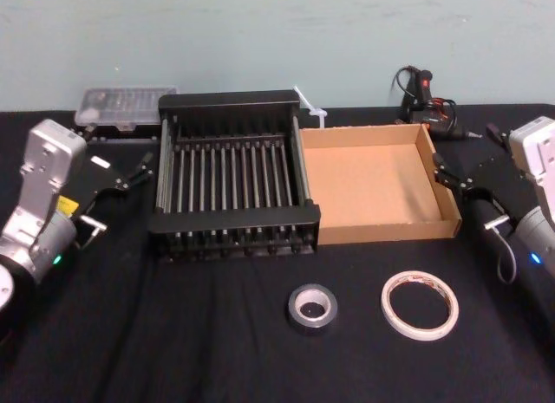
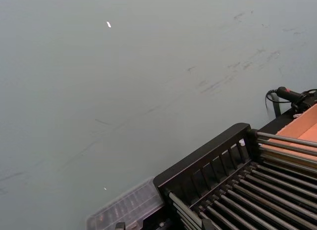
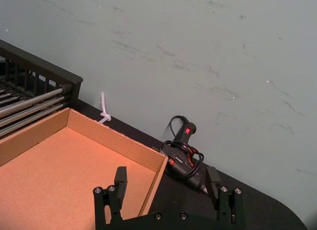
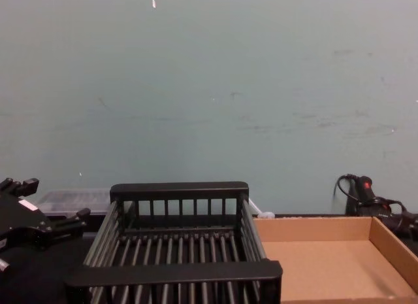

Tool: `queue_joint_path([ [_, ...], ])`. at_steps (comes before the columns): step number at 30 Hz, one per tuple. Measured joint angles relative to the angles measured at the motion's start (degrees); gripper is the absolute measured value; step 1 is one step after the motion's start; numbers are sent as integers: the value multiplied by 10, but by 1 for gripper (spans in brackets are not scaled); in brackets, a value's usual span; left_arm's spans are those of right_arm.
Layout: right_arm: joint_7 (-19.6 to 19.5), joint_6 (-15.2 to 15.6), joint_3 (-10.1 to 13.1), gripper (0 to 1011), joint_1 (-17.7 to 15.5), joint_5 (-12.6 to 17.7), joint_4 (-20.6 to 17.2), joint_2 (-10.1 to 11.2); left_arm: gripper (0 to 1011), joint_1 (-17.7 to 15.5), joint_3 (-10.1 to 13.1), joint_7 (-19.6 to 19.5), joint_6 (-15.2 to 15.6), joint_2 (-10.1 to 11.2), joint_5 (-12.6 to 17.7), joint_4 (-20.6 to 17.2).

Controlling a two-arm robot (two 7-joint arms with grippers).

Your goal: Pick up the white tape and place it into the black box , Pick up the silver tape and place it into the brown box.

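Jaws on both arms stand spread apart, with nothing held between them.

1. Left gripper [image 1: 143, 171]: it hovers at the left side of the table [image 1: 173, 351], just beside the left wall of the black box and pointing toward it.
2. Black box [image 1: 234, 217]: it sits left of centre, toward the far side. Nothing lies on its barred bottom.
3. Silver tape [image 1: 295, 308]: it lies flat on the cloth on the near side, in front of the line where the two boxes meet and apart from both. The thick winding suggests a dense, stiff roll that should not give under pressure. The outer wall looks smooth and could slip, so a hold with one finger down the core hole and the other on the outside wall appears safest.
4. White tape [image 1: 420, 332]: it lies flat to the right of the silver roll, near the front of the brown box. This thin, wide ring is probably light and likely to squash oval if squeezed across its width. Pinch the band itself, one finger inside the ring. It sits low, so the fingertips must come down almost to the cloth.
5. Brown box [image 1: 373, 182]: it is set against the black box's right side, and its floor is bare.
6. Right gripper [image 1: 440, 171]: it hovers just beside the brown box's right wall.

Neither tape has been lifted yet.
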Motion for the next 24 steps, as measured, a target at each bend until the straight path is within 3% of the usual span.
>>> queue_joint_path([
  [24,0,0,0,1003,0,0,0,0,1002,0,0,0,0,0,0,0],
])
